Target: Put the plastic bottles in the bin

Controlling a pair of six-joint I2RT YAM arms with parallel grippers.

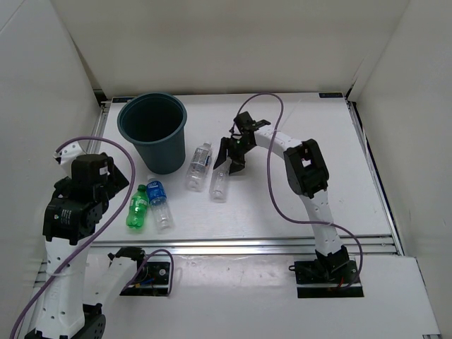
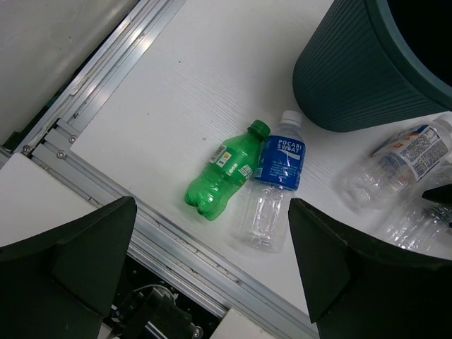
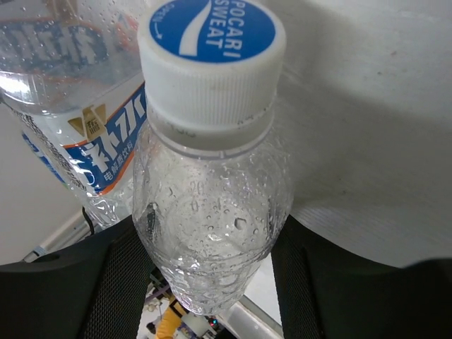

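- Left claw [image 2: 212,226] spread wide, hanging over near-left bench [image 1: 296,141], nothing gripped.
- Green bottle [image 1: 137,209] and blue-label bottle [image 1: 159,203] lying side by side, touching, by front rail.
- Right claw [image 1: 230,157] pinching clear capped bottle [image 1: 219,185] just below white cap, mid-bench.
- Second clear bottle [image 1: 198,167] lying just left of it.
- Bin [image 1: 154,134] upright, far left.
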